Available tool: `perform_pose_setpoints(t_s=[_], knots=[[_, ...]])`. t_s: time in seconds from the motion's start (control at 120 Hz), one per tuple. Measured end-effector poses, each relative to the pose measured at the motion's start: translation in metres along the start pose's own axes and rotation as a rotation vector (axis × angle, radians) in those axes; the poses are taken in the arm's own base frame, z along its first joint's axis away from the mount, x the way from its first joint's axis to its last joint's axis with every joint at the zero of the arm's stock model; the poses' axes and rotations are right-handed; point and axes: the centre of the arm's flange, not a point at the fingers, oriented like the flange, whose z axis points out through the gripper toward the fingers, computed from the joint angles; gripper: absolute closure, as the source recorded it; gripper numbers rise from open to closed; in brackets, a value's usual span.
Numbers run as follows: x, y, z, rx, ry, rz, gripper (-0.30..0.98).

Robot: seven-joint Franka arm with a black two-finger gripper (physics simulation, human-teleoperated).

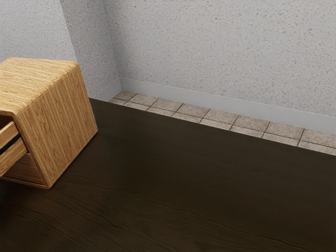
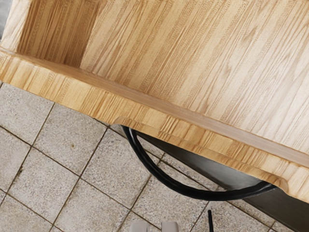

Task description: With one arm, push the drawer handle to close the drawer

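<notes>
our gripper (image 2: pixel 155 226), jaws a narrow gap apart, holding nothing, near the black handle (image 2: pixel 207 195), wooden drawer (image 2: pixel 96 96) open

Two-finger gripper (image 2: pixel 155 226) of the single arm, wrist view. The hand is facing downward, and its two fingers are pointing away from the wrist camera, with their ends reaching into the field of vision. The fingertips (image 2: pixel 170 226) are appearing as pale grey, blunt blocks with softly rounded corners. They are lying side by side, their ends nearly level with each other. A narrow gap is separating the pair, so that the fingers are standing slightly apart, close together yet distinct. Both are extending in the same direction, roughly parallel, and the cut-off lower parts are continuing toward the hand.
</notes>
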Motion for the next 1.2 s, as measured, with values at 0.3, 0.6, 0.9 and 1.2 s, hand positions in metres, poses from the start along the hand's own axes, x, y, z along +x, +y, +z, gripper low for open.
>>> perform_pose_setpoints(t_s=[0.3, 0.6, 0.9, 1.2], knots=[[0.014, -0.045, 0.025, -0.053, 0.005, 0.017, 0.78], [-0.004, -0.063, 0.039, -0.079, -0.008, 0.131, 0.78], [-0.043, -0.043, 0.07, -0.106, -0.024, 0.315, 0.78], [-0.047, -0.022, 0.095, -0.12, -0.031, 0.469, 0.79]])
